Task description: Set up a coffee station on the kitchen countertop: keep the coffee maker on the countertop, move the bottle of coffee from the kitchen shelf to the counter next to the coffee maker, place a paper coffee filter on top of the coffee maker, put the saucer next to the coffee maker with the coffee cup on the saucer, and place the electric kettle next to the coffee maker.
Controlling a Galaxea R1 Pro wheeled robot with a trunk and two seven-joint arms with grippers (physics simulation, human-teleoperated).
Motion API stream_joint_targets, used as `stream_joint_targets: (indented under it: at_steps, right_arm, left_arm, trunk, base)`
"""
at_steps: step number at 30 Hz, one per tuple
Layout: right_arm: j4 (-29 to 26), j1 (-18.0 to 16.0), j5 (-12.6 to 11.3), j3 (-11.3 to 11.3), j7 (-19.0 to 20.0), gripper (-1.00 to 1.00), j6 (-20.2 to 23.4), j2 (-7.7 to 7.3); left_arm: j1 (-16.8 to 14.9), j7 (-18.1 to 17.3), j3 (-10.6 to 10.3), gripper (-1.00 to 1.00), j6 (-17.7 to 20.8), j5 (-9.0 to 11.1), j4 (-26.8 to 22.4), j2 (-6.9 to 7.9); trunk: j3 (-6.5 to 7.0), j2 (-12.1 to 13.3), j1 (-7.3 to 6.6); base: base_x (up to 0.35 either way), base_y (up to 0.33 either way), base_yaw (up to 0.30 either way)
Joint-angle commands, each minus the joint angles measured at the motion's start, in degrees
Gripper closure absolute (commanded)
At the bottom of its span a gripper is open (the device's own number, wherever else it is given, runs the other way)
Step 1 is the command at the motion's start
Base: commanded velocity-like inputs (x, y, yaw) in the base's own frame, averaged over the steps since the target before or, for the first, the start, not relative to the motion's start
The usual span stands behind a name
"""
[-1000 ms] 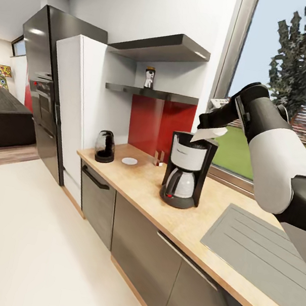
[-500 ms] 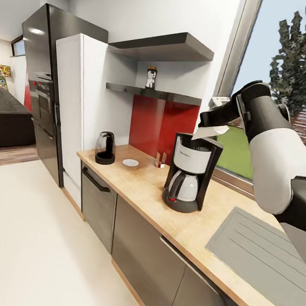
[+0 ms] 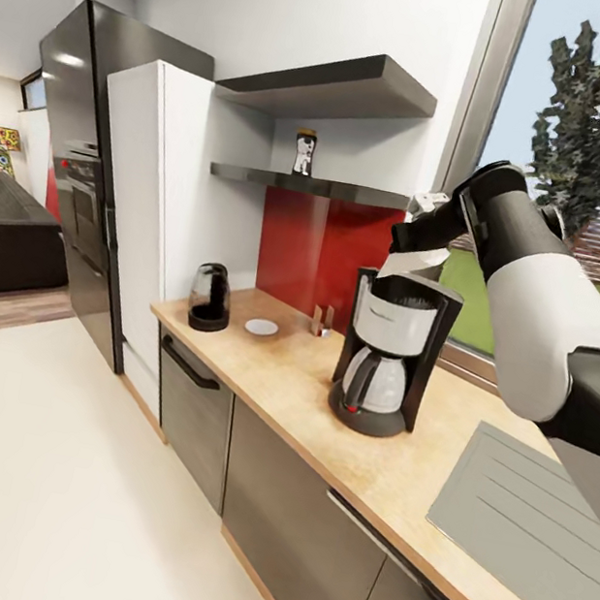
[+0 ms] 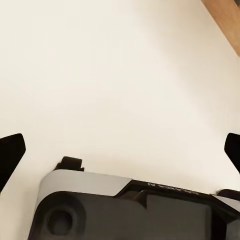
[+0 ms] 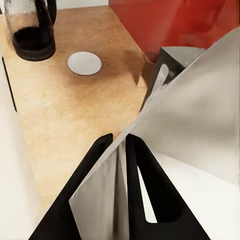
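Observation:
The black coffee maker [image 3: 391, 355] stands on the light wood kitchen countertop [image 3: 277, 375]. Just above its top hangs the white paper coffee filter [image 3: 425, 262], with my right gripper [image 3: 410, 243] shut on it. In the right wrist view the black fingers [image 5: 95, 165] pinch the filter [image 5: 195, 115] over the machine [image 5: 170, 67]. The electric kettle [image 3: 210, 297] and the saucer [image 3: 261, 327] sit further along the counter. The bottle of coffee [image 3: 304, 152] stands on the black kitchen shelf [image 3: 310, 185]. The coffee cup is out of view. My left gripper [image 4: 120, 150] is open over pale floor.
A small tan box [image 3: 321, 320] stands by the red back panel [image 3: 310, 243]. A grey draining board [image 3: 519, 506] lies to the right of the machine. A white fridge [image 3: 143, 213] ends the counter at the left, and a window [image 3: 583, 143] is behind my right arm.
The whole head view has shifted: the counter and coffee maker look nearer and further right. The filter in my right gripper now hangs more squarely over the machine's top.

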Motion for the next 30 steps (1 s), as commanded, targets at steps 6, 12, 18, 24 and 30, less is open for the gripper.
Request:
stream_joint_targets:
  at_steps: [6, 12, 18, 24, 30]
  right_arm:
    - [0.01, 0.11, 5.22, 1.75, 0.53, 1.0, 0.22, -0.14]
    - [0.0, 0.13, 6.16, 2.08, 0.57, 1.0, 0.23, -0.44]
    - [1.01, 0.17, 7.46, 2.18, 0.57, 1.0, 0.24, -0.49]
    - [1.36, 0.21, 9.54, 2.17, 0.57, 1.0, 0.21, -0.5]
    - [1.51, 0.22, 9.99, 2.19, 0.57, 1.0, 0.21, -0.5]
  left_arm:
    - [0.02, 0.0, 0.15, -1.0, -0.03, 0.24, -0.04, -0.04]
    - [0.02, 0.01, 0.15, -1.0, -0.03, 0.24, -0.03, -0.04]
    - [0.02, -0.01, 0.15, -1.0, -0.03, 0.24, -0.02, -0.04]
    - [0.02, -0.01, 0.15, -1.0, -0.03, 0.24, -0.02, -0.04]
    - [0.02, 0.0, 0.15, -1.0, -0.03, 0.24, -0.02, -0.04]
  trunk:
    - [-0.07, -0.04, 0.03]
    - [-0.07, -0.04, 0.03]
    - [-0.07, -0.04, 0.03]
    - [-0.07, -0.04, 0.03]
    - [-0.07, -0.04, 0.03]
  base:
    - [0.094, 0.005, 0.0]
    - [0.009, 0.0, 0.0]
    - [0.001, 0.0, 0.0]
    - [0.0, 0.0, 0.0]
    - [0.012, -0.001, 0.0]
